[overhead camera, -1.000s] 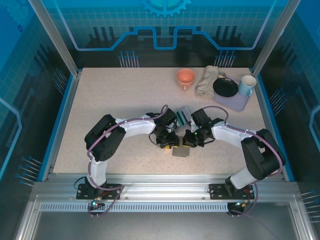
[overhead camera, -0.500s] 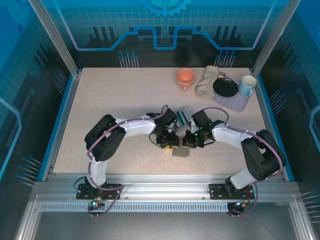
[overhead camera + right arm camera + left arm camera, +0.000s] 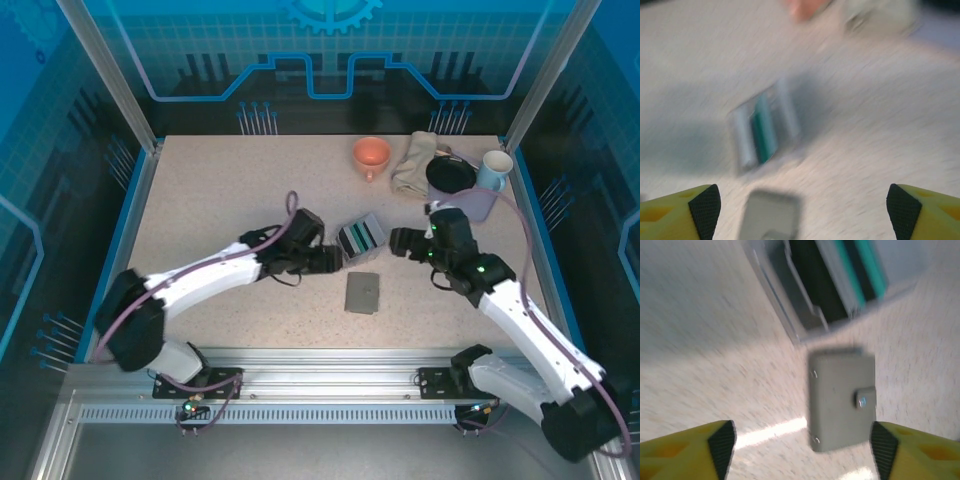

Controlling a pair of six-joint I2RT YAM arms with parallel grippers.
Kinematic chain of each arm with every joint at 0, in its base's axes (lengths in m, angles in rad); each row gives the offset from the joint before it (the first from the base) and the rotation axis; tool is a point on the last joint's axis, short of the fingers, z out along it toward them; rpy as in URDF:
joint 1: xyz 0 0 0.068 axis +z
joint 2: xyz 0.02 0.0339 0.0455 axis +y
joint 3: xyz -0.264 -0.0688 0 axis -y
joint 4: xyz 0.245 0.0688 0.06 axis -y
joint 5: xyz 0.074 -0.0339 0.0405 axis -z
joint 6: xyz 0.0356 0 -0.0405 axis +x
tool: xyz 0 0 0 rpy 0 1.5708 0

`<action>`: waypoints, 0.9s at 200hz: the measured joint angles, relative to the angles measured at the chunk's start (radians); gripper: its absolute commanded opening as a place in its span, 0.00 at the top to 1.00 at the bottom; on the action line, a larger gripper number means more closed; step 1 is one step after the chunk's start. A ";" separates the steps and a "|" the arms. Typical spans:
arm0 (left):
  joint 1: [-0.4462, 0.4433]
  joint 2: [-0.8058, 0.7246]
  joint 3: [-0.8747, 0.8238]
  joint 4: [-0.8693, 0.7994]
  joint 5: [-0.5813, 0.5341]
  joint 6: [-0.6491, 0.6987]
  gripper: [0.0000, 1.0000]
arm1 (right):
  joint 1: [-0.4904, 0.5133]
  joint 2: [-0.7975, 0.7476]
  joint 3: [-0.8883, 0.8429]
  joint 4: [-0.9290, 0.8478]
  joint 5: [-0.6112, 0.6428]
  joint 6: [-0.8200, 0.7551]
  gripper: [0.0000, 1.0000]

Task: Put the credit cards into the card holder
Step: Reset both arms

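Observation:
The card holder, a flat grey case with a snap tab, lies closed on the speckled table, also in the left wrist view and blurred in the right wrist view. Just behind it the credit cards, dark, teal and whitish, stand on edge in a pale slotted box; their teal stripe shows through the blur. My left gripper hovers left of the box, open and empty. My right gripper hangs right of the box, open and empty.
At the back right stand an orange cup, a crumpled beige cloth, a black dish on a lilac tray and a pale blue mug. Blue walls and metal posts ring the table.
Both grippers were together at the grey case; both have opened and pulled away, the left arm back to the left, the right arm back to the right. The case lies where it was.

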 measured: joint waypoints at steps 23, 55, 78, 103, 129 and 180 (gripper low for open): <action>0.113 -0.125 -0.078 0.018 -0.184 0.045 0.06 | -0.064 0.003 -0.135 0.187 0.169 -0.170 0.00; 0.327 -0.188 -0.217 0.043 -0.418 0.138 0.03 | -0.176 0.192 -0.276 0.401 0.192 -0.323 0.00; 0.460 -0.244 -0.347 0.151 -0.504 0.229 0.01 | -0.209 0.312 -0.317 0.594 0.138 -0.390 0.00; 0.530 -0.316 -0.514 0.369 -0.542 0.336 0.01 | -0.216 0.425 -0.319 0.778 0.075 -0.449 0.00; 0.599 -0.275 -0.612 0.580 -0.513 0.403 0.01 | -0.258 0.511 -0.319 0.934 -0.021 -0.474 0.01; 0.636 -0.071 -0.652 1.004 -0.362 0.552 0.01 | -0.307 0.568 -0.361 1.122 -0.159 -0.479 0.00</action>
